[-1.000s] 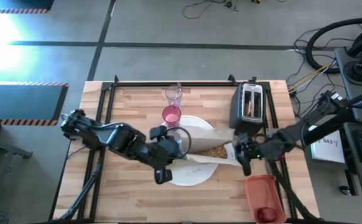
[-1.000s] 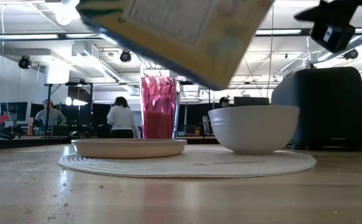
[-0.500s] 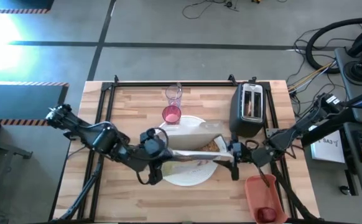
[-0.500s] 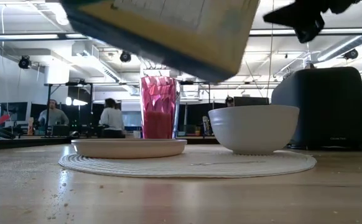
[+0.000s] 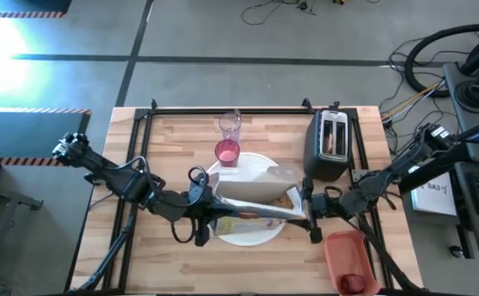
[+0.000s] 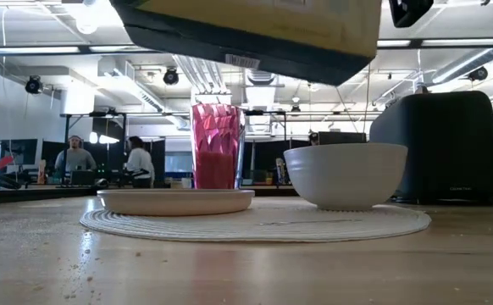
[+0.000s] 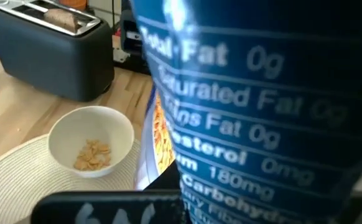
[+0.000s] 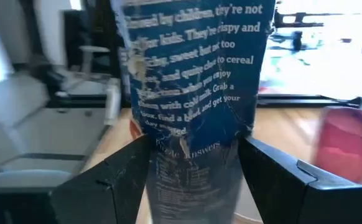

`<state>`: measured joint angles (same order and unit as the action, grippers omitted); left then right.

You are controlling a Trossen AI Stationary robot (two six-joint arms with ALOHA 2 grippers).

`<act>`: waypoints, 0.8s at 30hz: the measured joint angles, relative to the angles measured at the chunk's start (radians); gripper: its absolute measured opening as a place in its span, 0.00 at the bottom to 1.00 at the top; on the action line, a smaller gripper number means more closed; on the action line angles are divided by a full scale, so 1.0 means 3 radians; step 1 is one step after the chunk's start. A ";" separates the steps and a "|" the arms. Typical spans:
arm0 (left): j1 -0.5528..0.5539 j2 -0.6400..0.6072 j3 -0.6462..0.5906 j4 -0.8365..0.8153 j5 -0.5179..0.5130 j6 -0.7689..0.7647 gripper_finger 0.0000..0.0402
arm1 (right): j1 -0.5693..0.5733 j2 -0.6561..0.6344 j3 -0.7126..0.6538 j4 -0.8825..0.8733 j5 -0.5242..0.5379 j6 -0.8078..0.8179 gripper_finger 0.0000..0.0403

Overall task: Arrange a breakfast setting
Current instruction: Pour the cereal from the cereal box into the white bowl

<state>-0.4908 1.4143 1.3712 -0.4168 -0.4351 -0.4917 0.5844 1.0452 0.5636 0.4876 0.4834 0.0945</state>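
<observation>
The cereal box [image 5: 252, 193] hangs tilted, right end lower, over the large white plate [image 5: 239, 237], long axis left-right, open end toward the small white bowl [image 7: 60, 134]. It is light, crushable cardboard, so hold it by the ends. The left gripper [image 5: 209, 215] is clamped on its left end. I cannot tell whether the right gripper [image 5: 309, 210], at the right end, has its jaws closed on it. The pink tumbler [image 5: 226, 151] stands farther back.

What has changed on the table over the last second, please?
The left end effector, gripping the cereal box, drew back leftward; the box partly levelled out above the bowl. The right end effector followed at its open end. Pink tumbler and toaster stayed put.
</observation>
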 joint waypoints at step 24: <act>0.0034 -0.0008 -0.0008 0.0411 0.0166 0.0438 0.00 | -0.0008 -0.0017 0.0189 -0.0111 -0.0986 0.0077 0.58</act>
<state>-0.4806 1.4119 1.3689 -0.2936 -0.3852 -0.3601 0.5819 1.0401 0.6205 0.4543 0.1875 0.1177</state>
